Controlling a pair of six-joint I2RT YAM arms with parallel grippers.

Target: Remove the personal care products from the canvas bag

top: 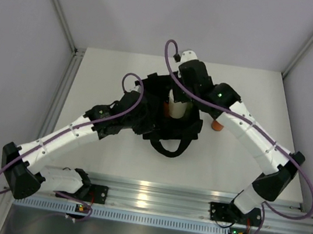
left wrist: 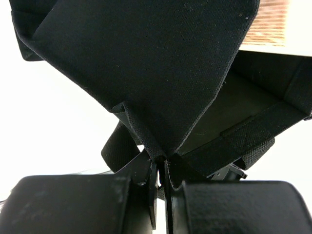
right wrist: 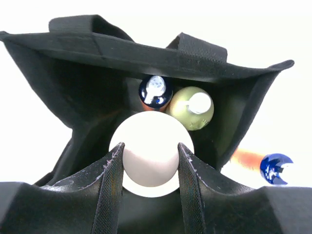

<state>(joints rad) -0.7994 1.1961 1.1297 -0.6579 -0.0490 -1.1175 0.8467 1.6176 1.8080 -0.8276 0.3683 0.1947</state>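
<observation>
— Where was the bag found, and how was it held?

— The bag (top: 185, 132) was seen in the middle of the table (top: 254, 96). A fold of its rim was pinched in the left gripper (left wrist: 161, 163), whose jaws were pressed together on the cloth. One handle (top: 169, 149) was laid out toward the near edge.

— What was gripped on the other side?

— The cylinder (right wrist: 151, 168) was clamped by its top end in the right gripper (right wrist: 150, 146), one finger on each side. The gripper was reached over the bag's mouth from the right. The cylinder was stood upright in that mouth; how far it was raised could not be told.

— What was crowded around it?

— Two bottles were packed just beyond it, against the bag's wall. An orange bottle (right wrist: 156, 91) with a dark blue cap was set beside the green bottle (right wrist: 192, 109) with a white cap. Both were seen very near the cylinder, though contact could not be judged. The bag's walls were drawn in close on either side of the fingers.

— Was anything found outside the bag?

— A second orange bottle (right wrist: 263, 165), blue-capped, was stood upright on the table just to the bag's right. From above it was partly hidden by the right arm (top: 248, 131).
</observation>
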